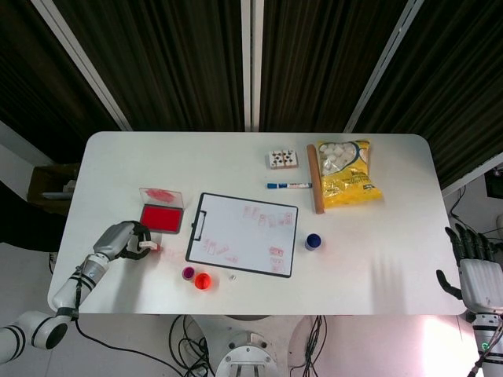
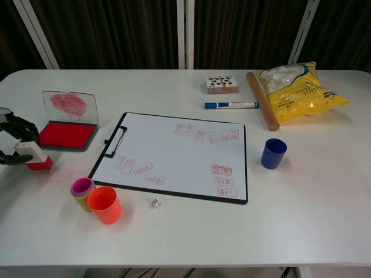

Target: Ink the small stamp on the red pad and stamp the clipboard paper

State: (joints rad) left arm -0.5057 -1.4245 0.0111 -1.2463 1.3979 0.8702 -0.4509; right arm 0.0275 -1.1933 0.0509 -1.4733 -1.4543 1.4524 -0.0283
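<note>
The small stamp (image 2: 35,157), white with a red base, is low over the table just in front of the red ink pad (image 2: 66,134); whether it touches the table I cannot tell. My left hand (image 2: 13,138) holds the stamp's white top at the table's left edge. In the head view the left hand (image 1: 120,239) grips the stamp (image 1: 149,247) left of the clipboard (image 1: 242,234). The clipboard paper (image 2: 174,152) carries several red stamp marks. The right hand (image 1: 475,273) hangs off the table's right edge, fingers apart, holding nothing.
The pad's clear lid (image 2: 72,106) stands upright behind it. A purple cup (image 2: 82,187) and an orange cup (image 2: 105,204) sit near the clipboard's front left corner, beside a small die (image 2: 155,203). A blue cup (image 2: 273,153), marker (image 2: 231,105), card deck (image 2: 221,84), wooden roller (image 2: 262,108) and yellow snack bag (image 2: 298,86) lie to the right.
</note>
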